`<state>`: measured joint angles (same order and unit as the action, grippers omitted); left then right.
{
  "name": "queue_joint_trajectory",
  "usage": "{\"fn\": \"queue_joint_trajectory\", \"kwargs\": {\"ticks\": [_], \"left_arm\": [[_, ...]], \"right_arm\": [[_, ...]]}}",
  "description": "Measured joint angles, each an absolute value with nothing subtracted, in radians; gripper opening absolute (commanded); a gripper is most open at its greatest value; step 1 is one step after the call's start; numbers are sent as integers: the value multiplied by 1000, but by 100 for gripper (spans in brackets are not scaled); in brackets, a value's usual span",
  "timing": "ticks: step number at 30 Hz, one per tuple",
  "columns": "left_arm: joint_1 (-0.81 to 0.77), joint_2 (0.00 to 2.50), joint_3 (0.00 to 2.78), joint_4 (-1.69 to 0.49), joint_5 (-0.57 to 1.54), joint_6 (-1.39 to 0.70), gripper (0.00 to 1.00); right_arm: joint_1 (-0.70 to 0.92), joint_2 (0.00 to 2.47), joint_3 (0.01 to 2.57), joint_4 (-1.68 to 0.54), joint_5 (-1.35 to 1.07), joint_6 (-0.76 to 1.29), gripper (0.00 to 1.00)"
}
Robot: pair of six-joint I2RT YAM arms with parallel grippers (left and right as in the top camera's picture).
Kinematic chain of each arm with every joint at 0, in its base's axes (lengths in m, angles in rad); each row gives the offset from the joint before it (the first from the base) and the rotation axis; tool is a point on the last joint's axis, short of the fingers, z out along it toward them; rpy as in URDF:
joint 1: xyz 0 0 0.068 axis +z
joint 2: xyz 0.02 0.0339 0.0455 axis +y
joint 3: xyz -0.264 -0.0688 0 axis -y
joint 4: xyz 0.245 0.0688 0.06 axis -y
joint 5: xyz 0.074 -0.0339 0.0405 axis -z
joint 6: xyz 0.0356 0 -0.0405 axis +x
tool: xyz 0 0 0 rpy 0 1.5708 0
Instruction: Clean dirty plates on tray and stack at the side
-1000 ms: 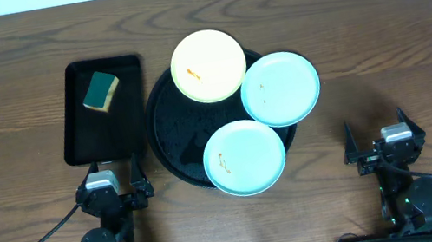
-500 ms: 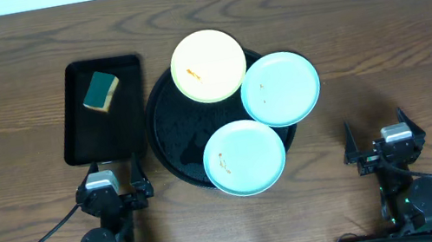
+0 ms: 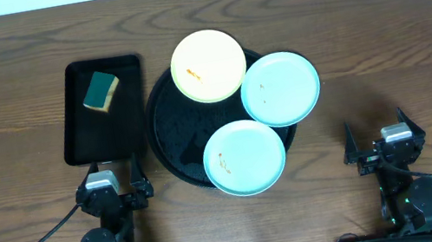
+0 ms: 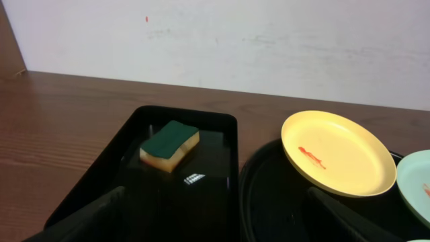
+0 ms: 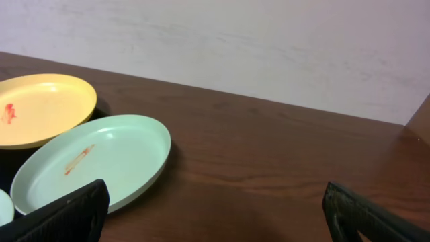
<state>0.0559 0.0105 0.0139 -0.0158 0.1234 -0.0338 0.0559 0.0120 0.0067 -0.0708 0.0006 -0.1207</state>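
Dark brown wood-grain table [image 3: 393,21] under me, plain pale wall behind it in both wrist views. Quick rundown of where stuff sits from overhead: the round black tray [image 3: 173,128] is in the middle of the frame with all three plates on it. The yellow plate [image 3: 208,66] hangs over the tray's upper rim and has an orange smear on it. One mint plate [image 3: 280,88] pokes out over the right edge, with a faint smear that shows best from the right wrist. The other mint plate [image 3: 245,157] overhangs the bottom edge, also smeared orange. Upper left of the tray there's a rectangular tray [image 3: 81,130] with a green and yellow sponge [image 3: 101,90] lying in it.

My left pincer [image 3: 112,175] is parked at lower left, just below that rectangular tray, jaws spread wide and holding nothing. My right pincer [image 3: 373,126] is at lower right above bare table, well apart from the plates, also wide open and empty.
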Motion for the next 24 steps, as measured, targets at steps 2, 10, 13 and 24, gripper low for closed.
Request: {"fn": "queue_joint_trajectory", "kwargs": {"ticks": [2, 10, 13, 24], "left_arm": [[56, 10, 14, -16, 123, -34, 81], [56, 10, 14, -15, 123, -34, 81], [56, 10, 14, -16, 123, -34, 81], [56, 12, 52, 21, 168, -134, 81]], "right_arm": [[56, 12, 7, -71, 1, -121, 99], [56, 12, 7, -71, 1, -121, 99], [56, 12, 7, -70, 1, -121, 99], [56, 12, 7, -71, 1, -121, 99]]}}
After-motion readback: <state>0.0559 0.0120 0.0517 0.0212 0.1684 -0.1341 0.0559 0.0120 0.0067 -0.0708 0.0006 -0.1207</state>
